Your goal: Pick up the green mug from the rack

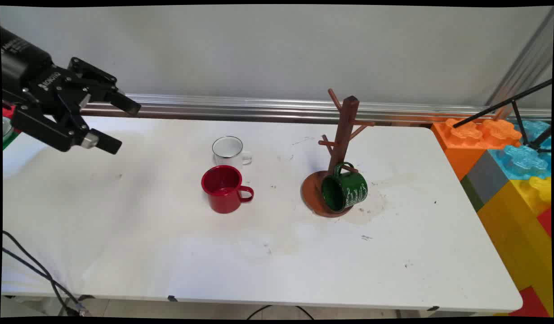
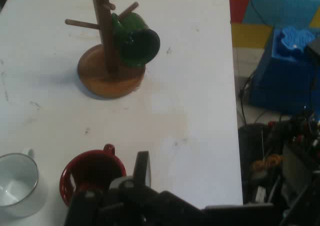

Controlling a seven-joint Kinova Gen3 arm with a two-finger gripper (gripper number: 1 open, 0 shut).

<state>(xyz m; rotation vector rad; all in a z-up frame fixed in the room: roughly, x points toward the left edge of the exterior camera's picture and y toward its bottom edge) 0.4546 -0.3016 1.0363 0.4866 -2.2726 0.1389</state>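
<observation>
White table, seen from above its near side, scuffed and faintly stained around the middle. Stacked at the right edge, oversized toy blocks in orange, blue, grey, yellow and red. Raised at the far left, well clear of the tabletop, a black gripper with fingers spread wide and nothing between them, pointing toward the right. Right of centre, a brown wooden mug tree upright on its round base, pegs angling off the post. Hung by its handle on a low peg, a green mug, tilted with its mouth toward the camera and its rim down by the base. Left of the tree and well apart from it, a red mug, upright, handle to the right. Just behind the red mug, nearly touching, a white enamel mug, also upright, handle to the right. Nearest to the gripper among these, the two upright mugs, though still well apart from it. From the hand camera: red mug and white mug low in frame beside the gripper linkage, green mug on the tree farther off.
</observation>
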